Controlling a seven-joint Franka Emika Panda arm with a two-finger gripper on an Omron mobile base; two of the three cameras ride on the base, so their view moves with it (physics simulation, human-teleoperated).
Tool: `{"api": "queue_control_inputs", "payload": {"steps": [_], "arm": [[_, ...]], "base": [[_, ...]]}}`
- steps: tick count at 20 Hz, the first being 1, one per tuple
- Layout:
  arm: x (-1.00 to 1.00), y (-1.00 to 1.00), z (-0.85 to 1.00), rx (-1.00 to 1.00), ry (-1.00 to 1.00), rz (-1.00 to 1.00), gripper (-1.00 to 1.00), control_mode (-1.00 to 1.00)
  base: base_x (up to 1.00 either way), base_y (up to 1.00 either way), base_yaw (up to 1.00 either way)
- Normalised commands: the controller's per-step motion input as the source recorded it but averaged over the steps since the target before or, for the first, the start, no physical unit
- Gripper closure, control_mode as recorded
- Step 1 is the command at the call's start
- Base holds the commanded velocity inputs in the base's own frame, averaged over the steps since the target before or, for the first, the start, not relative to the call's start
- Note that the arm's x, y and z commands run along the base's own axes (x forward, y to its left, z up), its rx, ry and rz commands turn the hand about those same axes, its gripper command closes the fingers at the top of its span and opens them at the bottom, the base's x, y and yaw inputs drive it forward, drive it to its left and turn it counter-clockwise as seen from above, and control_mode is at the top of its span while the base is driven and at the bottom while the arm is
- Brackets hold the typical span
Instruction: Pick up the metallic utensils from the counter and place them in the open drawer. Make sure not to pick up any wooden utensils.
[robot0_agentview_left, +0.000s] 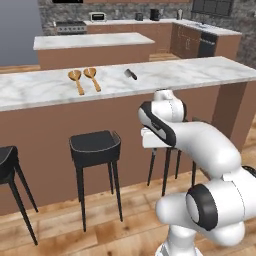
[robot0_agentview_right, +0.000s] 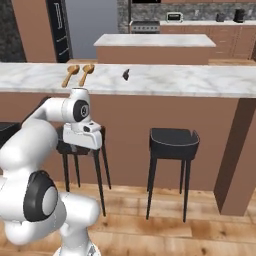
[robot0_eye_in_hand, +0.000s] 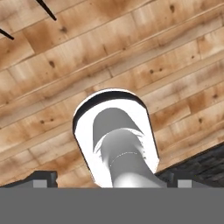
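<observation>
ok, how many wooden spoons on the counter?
2. The left wooden spoon and the right wooden spoon lie side by side on the marble counter, left of a small dark-handled utensil. None look hidden.

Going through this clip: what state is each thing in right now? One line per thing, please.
Gripper: open, empty, pointing down at the wood floor.
Two wooden spoons: lying side by side on the counter, untouched.
Small metal utensil: lying on the counter to the right of the spoons, not yet picked up.
Black stool: upright at the counter.

Marble counter (robot0_agentview_left: 165, 80): wooden spoons (robot0_agentview_left: 83, 79), knife (robot0_agentview_left: 131, 74)
</observation>
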Motion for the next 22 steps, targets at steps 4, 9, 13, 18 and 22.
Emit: {"api": "queue_control_inputs", "payload": {"steps": [4, 9, 13, 18, 22], "arm": [[0.0, 0.0, 0.0, 0.0, 0.0, 0.0, -1.0, 1.0], [0.0, 0.0, 0.0, 0.0, 0.0, 0.0, -1.0, 1.0], [0.0, 0.0, 0.0, 0.0, 0.0, 0.0, -1.0, 1.0], [0.0, 0.0, 0.0, 0.0, 0.0, 0.0, -1.0, 1.0], [0.0, 0.0, 0.0, 0.0, 0.0, 0.0, -1.0, 1.0]], "base": [[0.59, 0.02, 0.0], [0.47, -0.25, 0.01], [0.11, -0.39, 0.0], [0.2, -0.3, 0.0], [0.39, 0.04, 0.04]]}}
